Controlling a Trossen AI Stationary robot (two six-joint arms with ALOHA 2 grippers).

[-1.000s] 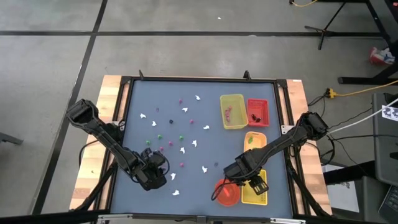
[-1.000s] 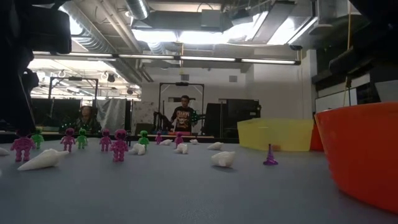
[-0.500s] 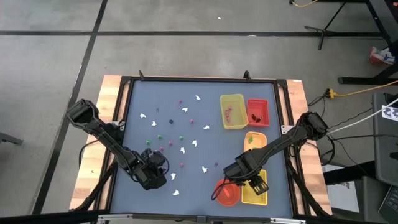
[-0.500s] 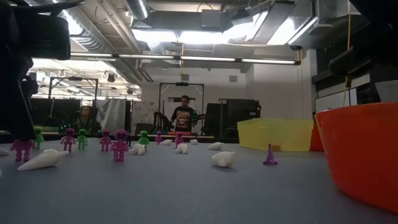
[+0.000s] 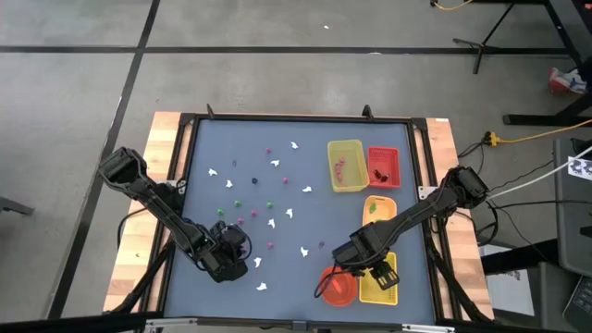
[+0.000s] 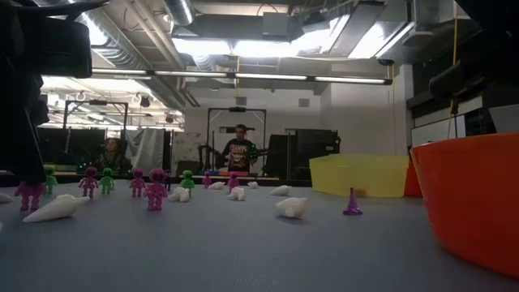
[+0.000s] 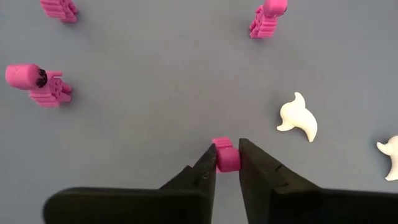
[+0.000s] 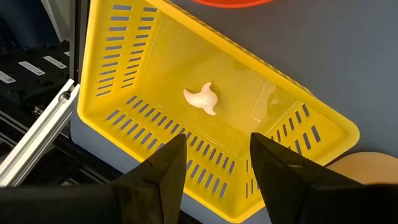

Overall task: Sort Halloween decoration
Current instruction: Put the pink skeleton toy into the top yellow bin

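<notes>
In the left wrist view, our left tool (image 7: 227, 157) has its two dark fingers closed narrowly on a small pink figure (image 7: 226, 155), which sits right between the tips, low in the frame's centre. It rests on or just above the blue tabletop (image 7: 155, 93); we cannot tell whether it is lifted yet. In the high view this tool (image 5: 225, 262) sits at the lower left of the tabletop, with the scattered pieces mostly above and to its right.

The rest of the Halloween decoration is well apart from the held piece: other pink figures (image 7: 38, 83) toward the upper left and upper right of the wrist frame, and a white ghost (image 7: 298, 117) to the right of centre.

Our right tool (image 8: 211, 158) hangs with its fingers apart and empty over the yellow tray (image 8: 118, 74), where one white ghost (image 8: 202, 99) already lies. In the high view it (image 5: 368, 268) sits lower right.

We judge the coming move turns on this: the yellow tray holding pink pieces (image 5: 346, 165) lies up and to the right of the left tool, across the tabletop, nearer the right arm's side.
</notes>
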